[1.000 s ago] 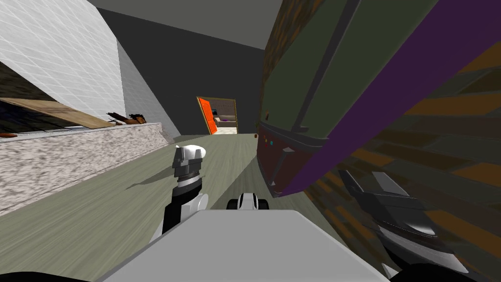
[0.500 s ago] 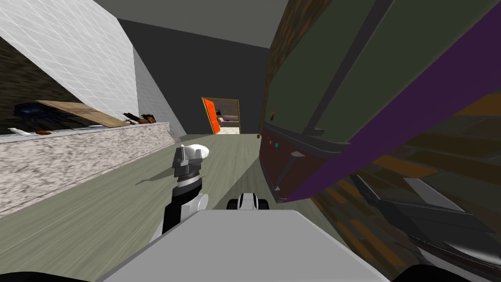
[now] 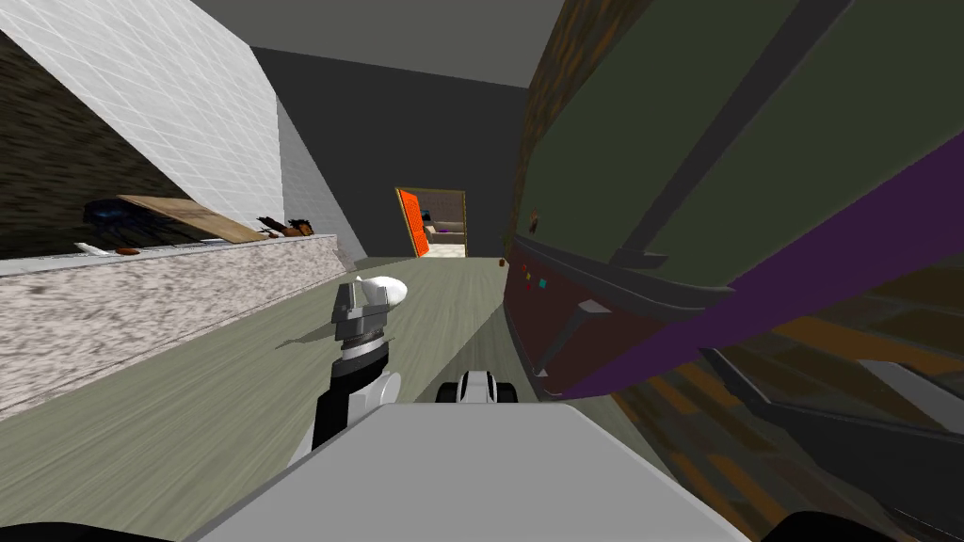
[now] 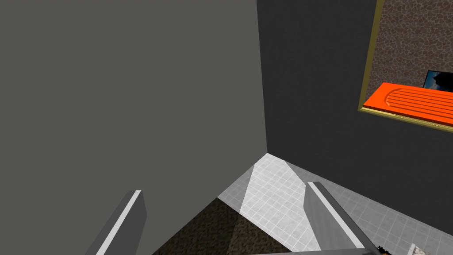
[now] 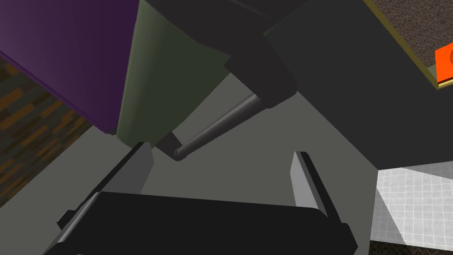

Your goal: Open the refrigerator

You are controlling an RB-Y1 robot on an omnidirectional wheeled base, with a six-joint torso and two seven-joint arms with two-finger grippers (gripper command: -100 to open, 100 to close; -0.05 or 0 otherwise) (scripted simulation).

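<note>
Across the last second the whole head view shifts, which I read as my own move and not the room's; the refrigerator (image 3: 678, 141), dark green with a purple side panel (image 3: 828, 245), fills more of my right side, and the speckled counter (image 3: 141, 301) on my left slides with it; the right arm has drifted out toward the lower corner of that view, close along the refrigerator; in the right wrist view the right gripper (image 5: 222, 150) has its fingers spread apart and empty, with the lower end of the dark handle (image 5: 221, 124) just beyond them, not yet between them; so the approach looks nearly done and the grasp is still to come; the left gripper (image 3: 362, 306) hangs ahead of me over the floor, its fingers (image 4: 135, 208) apart too, holding nothing.
</note>
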